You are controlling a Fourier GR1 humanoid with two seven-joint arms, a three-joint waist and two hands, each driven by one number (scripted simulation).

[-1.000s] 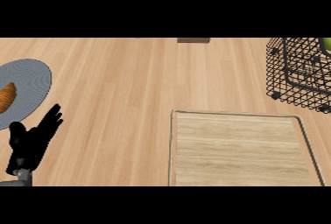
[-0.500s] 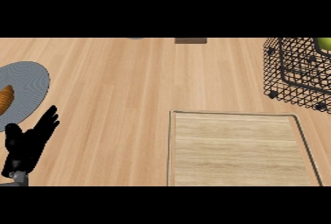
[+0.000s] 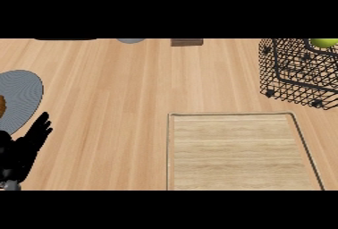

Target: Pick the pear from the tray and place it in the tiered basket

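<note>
A pale wooden tray [image 3: 241, 154] lies flat on the near right of a wood-grain kitchen counter [image 3: 132, 89], its thin raised rim framing a bare board. Far right, a black wire tiered basket [image 3: 297, 74] stands on the counter, well apart from the tray. A yellow-green pear [image 3: 323, 42] shows at the basket's far top edge, inside the wire, partly cut off by the view's upper limit.

At the near left corner, 1 black hand [image 3: 23, 150], the robot's left, rests low against the view's edge with its fingers straight and slightly spread, pointing away toward the far side. It touches nothing. Just beyond its fingertips sits a round grey plate [image 3: 23, 96], cut off by the left edge, with a sliver of something brown [image 3: 2, 105] on it at the border, too little showing to identify.

Along the far edge of the counter, a small brown block [image 3: 187, 42] and a grey rounded shape [image 3: 131, 40] are partly visible, both too cropped to name. The right hand does not appear.
</note>
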